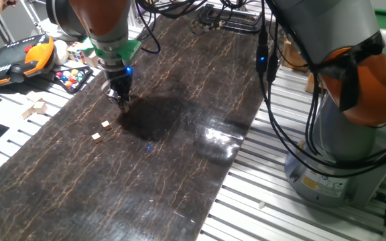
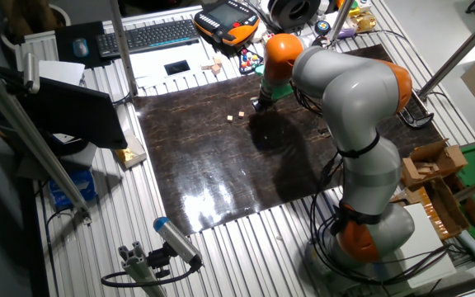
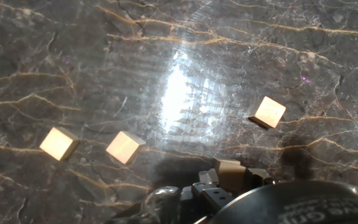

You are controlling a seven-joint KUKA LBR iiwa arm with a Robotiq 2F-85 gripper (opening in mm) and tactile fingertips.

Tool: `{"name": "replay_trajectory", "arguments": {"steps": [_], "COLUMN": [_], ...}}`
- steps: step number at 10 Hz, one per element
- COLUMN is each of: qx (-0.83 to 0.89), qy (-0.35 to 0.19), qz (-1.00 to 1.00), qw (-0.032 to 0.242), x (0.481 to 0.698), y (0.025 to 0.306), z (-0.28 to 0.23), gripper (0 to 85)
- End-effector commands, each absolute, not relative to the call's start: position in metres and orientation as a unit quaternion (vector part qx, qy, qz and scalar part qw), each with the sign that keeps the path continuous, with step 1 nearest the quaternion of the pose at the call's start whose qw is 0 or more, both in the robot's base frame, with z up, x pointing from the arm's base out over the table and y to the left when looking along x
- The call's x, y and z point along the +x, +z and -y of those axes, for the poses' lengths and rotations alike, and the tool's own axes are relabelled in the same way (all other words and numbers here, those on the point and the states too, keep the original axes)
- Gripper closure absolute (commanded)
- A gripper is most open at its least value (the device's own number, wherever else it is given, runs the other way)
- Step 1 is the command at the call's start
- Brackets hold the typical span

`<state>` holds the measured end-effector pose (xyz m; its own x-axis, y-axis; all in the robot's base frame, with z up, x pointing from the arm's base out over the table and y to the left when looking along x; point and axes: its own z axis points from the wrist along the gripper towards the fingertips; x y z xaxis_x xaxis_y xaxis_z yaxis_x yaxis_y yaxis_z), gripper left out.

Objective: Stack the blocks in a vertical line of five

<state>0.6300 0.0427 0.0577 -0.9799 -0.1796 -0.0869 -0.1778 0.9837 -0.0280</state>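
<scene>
Two blocks lie on the dark mat at 7 o'clock from the gripper; jaw state indiscernible. Other fixed view: cubes too small for orientation. Hand view: three cubes flat, corners skewed; a fourth is partly hidden at 6 o'clock.

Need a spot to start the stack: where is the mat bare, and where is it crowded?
Bare: the mat from the glare patch to its near edge, and its far end. Crowded: around the gripper, with two blocks beside it; the hand view shows three loose blocks.
</scene>
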Motion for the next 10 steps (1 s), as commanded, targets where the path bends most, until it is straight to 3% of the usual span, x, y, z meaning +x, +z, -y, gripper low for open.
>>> {"name": "replay_trajectory", "arguments": {"steps": [1,10], "qx": [-0.091,-0.106], "qy": [-0.010,-0.015], "qz": [-0.995,-0.993], "qw": [0.045,0.045], "x": [0.6302,0.6305], "y": [0.0576,0.0577], "z": [-0.0426,-0.0416], "gripper": [52.0,52.0]}}
